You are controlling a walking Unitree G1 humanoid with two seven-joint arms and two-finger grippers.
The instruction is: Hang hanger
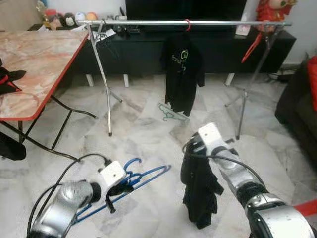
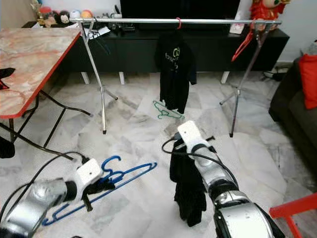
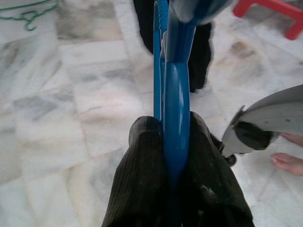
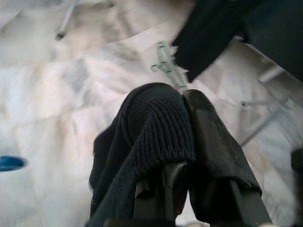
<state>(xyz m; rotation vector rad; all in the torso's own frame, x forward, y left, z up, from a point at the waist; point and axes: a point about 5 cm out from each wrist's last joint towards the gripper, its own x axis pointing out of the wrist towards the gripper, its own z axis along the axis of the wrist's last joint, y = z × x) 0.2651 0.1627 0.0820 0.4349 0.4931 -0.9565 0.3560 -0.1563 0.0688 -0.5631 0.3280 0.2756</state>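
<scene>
Two grippers are engaged over the pale marble-patterned tile floor (image 1: 143, 148). At the lower left, the left gripper (image 1: 120, 190) is clamped on a blue plastic clothes hanger (image 1: 143, 177); the left wrist view shows both black fingers (image 3: 142, 175) pressed against either side of the blue bar, which runs straight out from between them. In the head views the hanger extends from the gripper toward the middle of the scene, its hook curling up just beyond the white wrist housing. The right gripper (image 1: 190, 148), near centre, is closed on a dark black garment (image 1: 199, 191), which drapes down from the fingertips in a limp bundle; the right wrist view shows knit fabric folded over one finger (image 4: 208, 137). Hanger and garment are near each other but apart. Behind them stands a silver metal clothes rail (image 1: 188, 23) on tripod legs, carrying a black T-shirt with a green print (image 1: 182, 77) on a red hook, and a red hanger (image 1: 252, 45) near its right end. A green wire hanger (image 1: 171, 113) lies on the floor below the T-shirt. A marble-topped folding table with red edge (image 1: 39, 69) stands at the left.
</scene>
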